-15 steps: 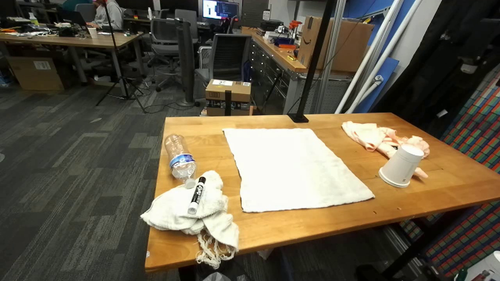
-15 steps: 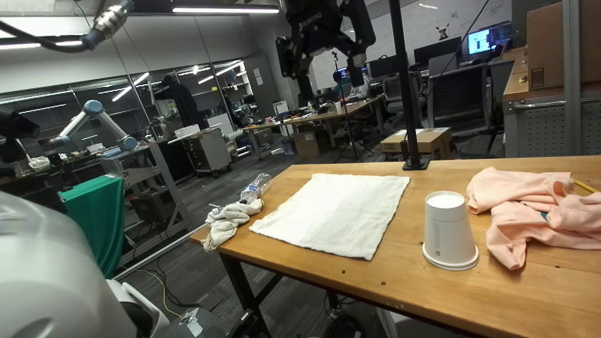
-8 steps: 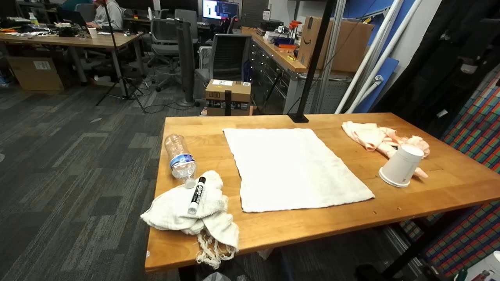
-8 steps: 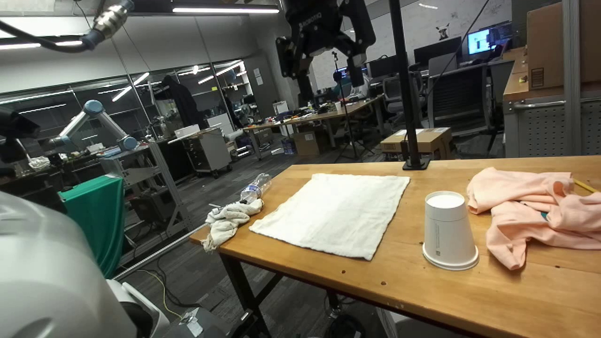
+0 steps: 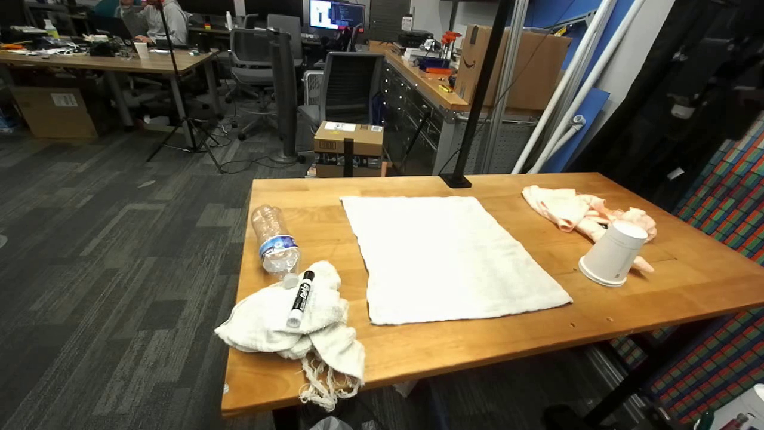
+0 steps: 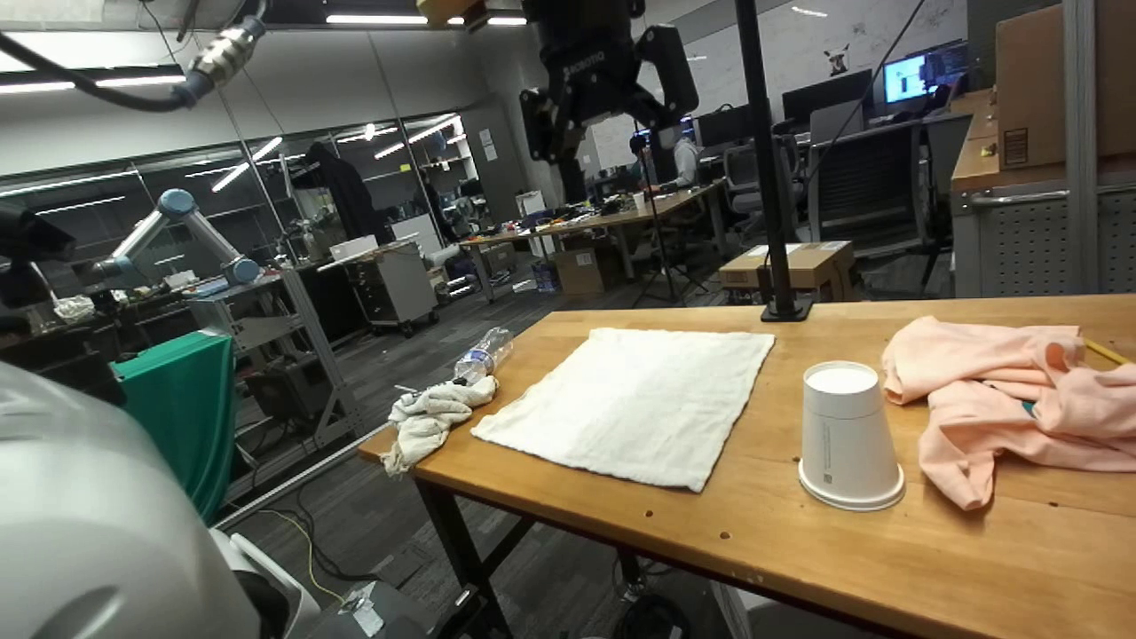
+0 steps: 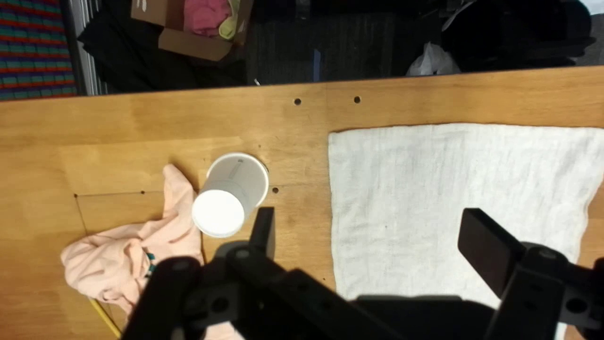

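Wooden table (image 7: pixel 118 123), wrist view: white cloth (image 7: pixel 401 198) is spread at frame right, upturned cup (image 7: pixel 236 182) is set left of centre. Jaws are held apart, empty. Cloth, likely soft, light, is best pinched at an edge; cup, probably crushable, gripped gently round its sides.

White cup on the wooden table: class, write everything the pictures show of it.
The white cup stands upside down on the wooden table, wide rolled rim down, closed base up, its wall tapering upward. It looks like paper, with faint print and a small square mark on the wall. Wood shows between it and the peach cloth. The open gripper doesn't touch it.
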Robot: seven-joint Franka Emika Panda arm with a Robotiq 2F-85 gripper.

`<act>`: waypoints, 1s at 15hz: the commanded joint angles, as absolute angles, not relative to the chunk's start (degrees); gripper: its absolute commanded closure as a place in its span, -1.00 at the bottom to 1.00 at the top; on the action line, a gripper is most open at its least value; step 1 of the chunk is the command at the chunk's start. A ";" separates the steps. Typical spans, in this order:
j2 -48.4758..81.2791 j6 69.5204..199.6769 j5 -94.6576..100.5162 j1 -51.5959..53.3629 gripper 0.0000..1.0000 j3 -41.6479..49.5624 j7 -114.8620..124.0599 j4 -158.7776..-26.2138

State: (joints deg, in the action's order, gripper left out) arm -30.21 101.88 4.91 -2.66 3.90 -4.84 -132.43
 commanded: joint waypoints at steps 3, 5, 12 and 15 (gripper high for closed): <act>-27.30 115.51 2.01 1.28 -1.00 2.57 -7.53 -137.70; -27.64 120.30 3.49 1.55 -1.00 1.99 -7.82 -141.25; -32.60 137.95 14.65 -0.17 -1.00 -1.92 -4.59 -156.68; -32.35 142.91 15.73 -0.97 -1.00 -3.33 -0.70 -159.33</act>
State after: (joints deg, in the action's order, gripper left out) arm -29.91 137.94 13.68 0.61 -1.39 -4.30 -155.86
